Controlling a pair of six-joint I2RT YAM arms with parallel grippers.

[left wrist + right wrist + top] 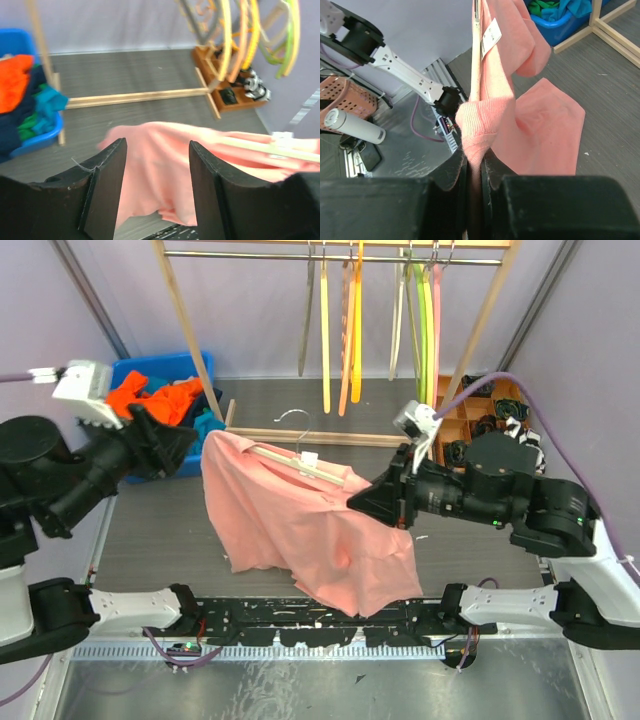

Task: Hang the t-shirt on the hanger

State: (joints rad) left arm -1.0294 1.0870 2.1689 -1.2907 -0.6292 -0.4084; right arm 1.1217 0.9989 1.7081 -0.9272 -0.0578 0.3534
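Note:
The salmon-pink t-shirt (300, 525) hangs over the cream-white hanger (305, 464), held above the table, and its hem reaches the front edge. The hanger's wire hook (296, 420) points to the back. My right gripper (356, 498) is shut on the shirt's ribbed collar (479, 125). The hanger's arm (476, 65) runs down into that fold. My left gripper (192, 445) is open and empty, just left of the shirt's left shoulder. In the left wrist view the shirt (160, 165) lies beyond the open fingers (107, 185), and the hanger (260, 147) shows at the right.
A blue bin (150, 370) with orange, navy and green garments stands at the back left. A wooden rack (190, 330) carries several coloured hangers (350, 340) at the back. A wooden box (480, 415) of clips sits at the back right.

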